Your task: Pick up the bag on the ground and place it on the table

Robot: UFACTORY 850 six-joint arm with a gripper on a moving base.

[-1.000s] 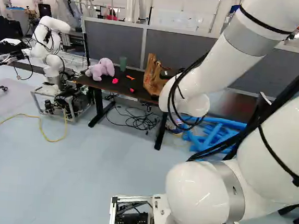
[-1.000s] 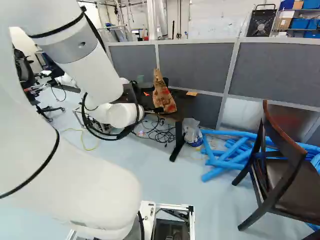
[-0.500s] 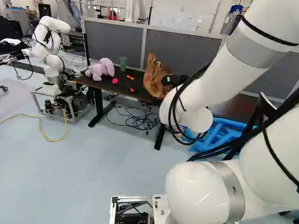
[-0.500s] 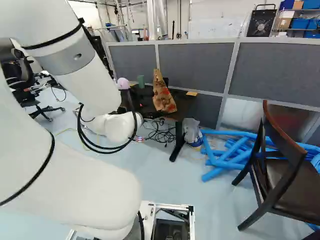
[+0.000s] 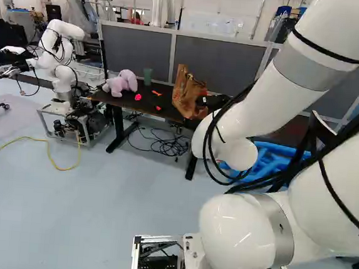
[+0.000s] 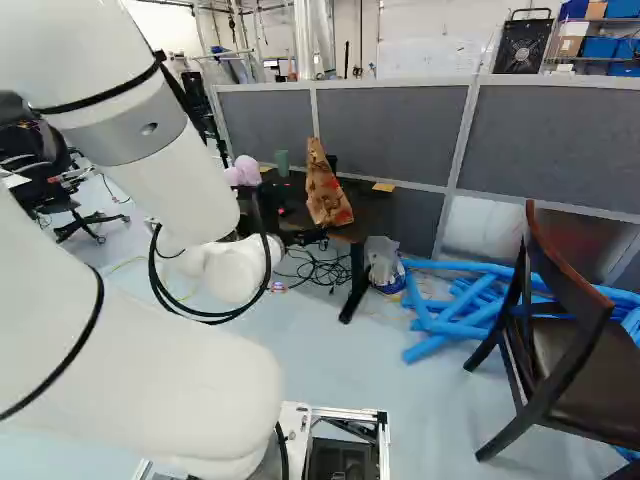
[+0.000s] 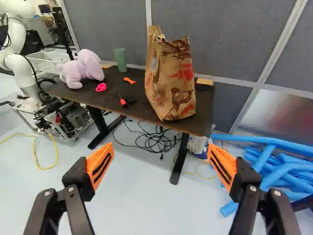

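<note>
My gripper (image 5: pixel 202 101) has its fingers spread wide, with nothing between the orange pads (image 7: pixel 101 165). The wrist view shows the brown paper bag (image 7: pixel 171 81) ahead of my gripper (image 7: pixel 160 154), apart from both fingertips. The bag stands on the table (image 7: pixel 205 115), roughly upright, at the end nearest the blue tubes (image 7: pixel 281 174), its lower part close to the front edge.

Along the table from the bag I see a small red-and-black piece (image 7: pixel 123 102), an orange one (image 7: pixel 129 81), a pink one (image 7: pixel 101 87), a green cup (image 7: pixel 120 59) and, at the far end, a lilac plush toy (image 7: pixel 82 69). Black cables (image 7: pixel 151 142) lie heaped on the floor below. The blue tubes are piled on the floor, and a dark chair (image 6: pixel 565 345) stands at the right of the right base view. Another robot (image 5: pixel 65 77) is beyond the plush toy's end. In the left base view my fingers are hard to make out; I think the dark shape by the bag is them.
</note>
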